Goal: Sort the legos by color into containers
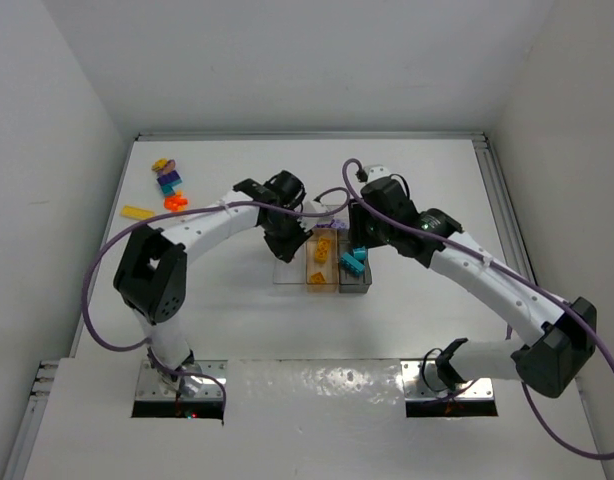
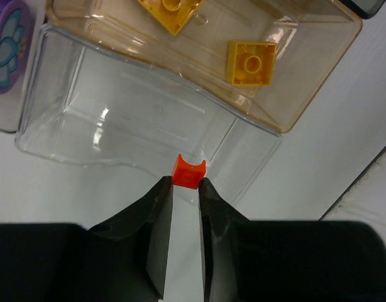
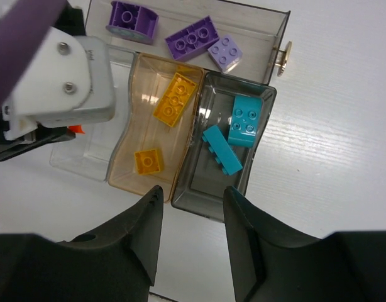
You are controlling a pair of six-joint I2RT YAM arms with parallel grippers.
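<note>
Left end effector (image 2: 185,186) pinches one orange brick (image 2: 188,170) over clear bin (image 2: 117,107).

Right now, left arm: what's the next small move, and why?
Probably nudge the left gripper slightly forward, then release. It pinches the orange brick right above the empty clear bin. Yellow bricks, teal bricks and purple bricks occupy the other bins, so orange likely belongs here.
</note>
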